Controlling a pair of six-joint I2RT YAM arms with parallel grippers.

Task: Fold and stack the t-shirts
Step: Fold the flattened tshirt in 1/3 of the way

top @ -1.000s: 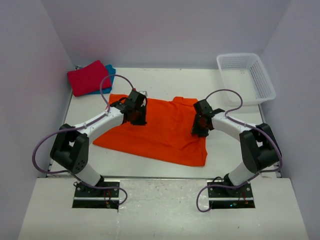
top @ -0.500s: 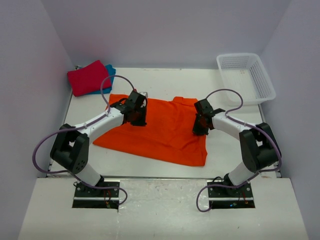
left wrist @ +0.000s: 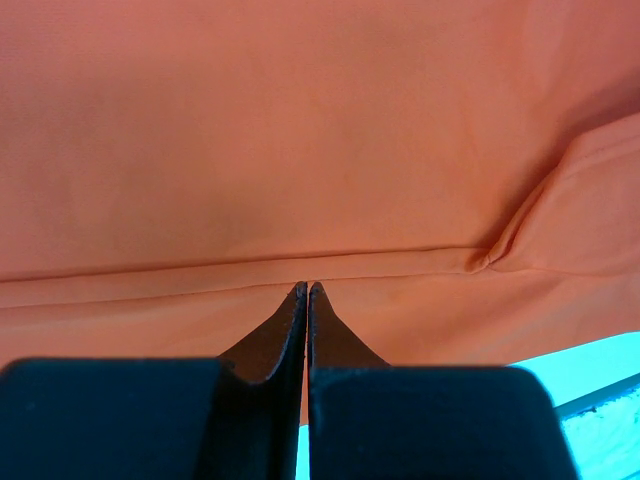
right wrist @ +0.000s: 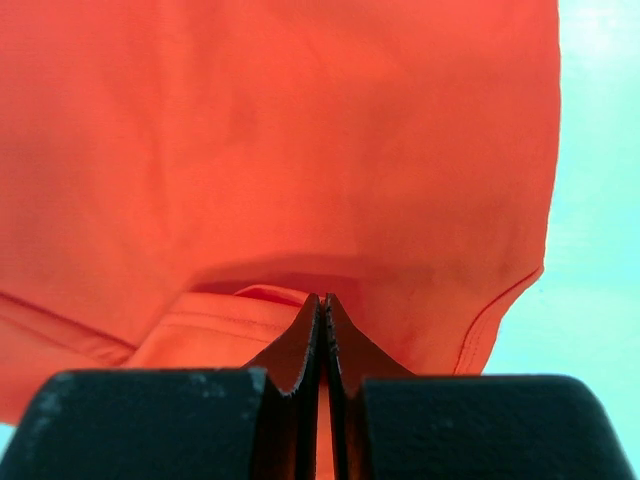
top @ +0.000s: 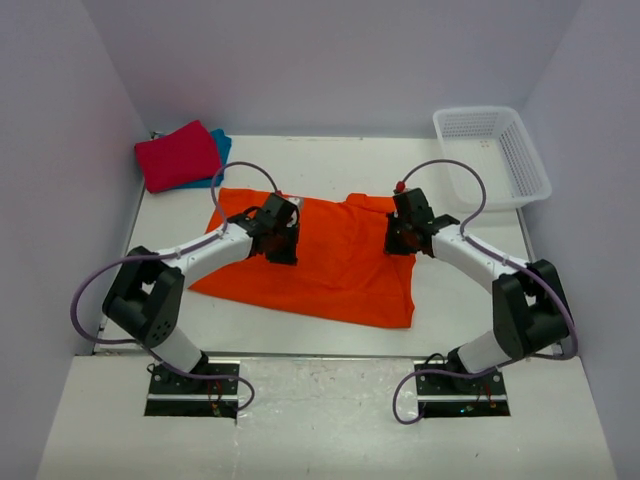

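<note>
1. Bright orange cloth t-shirt (top: 335, 270) lies spread on the white counter (top: 465, 300).
2. Left fingers (left wrist: 280, 335) are empty above it and right fingers (right wrist: 295, 345) pinch its cloth, both closed tight.
3. Risk: uneven pulling could slip a pinch, skewing the fold.

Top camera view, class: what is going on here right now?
Two robot arms are working on the orange t-shirt, which lies spread on the table. The left gripper and the right gripper are both shut, only the right one pinching the cloth, the left one empty above it. A folded red t-shirt lies on a teal t-shirt at the far left corner. The white basket stands far right.
</note>
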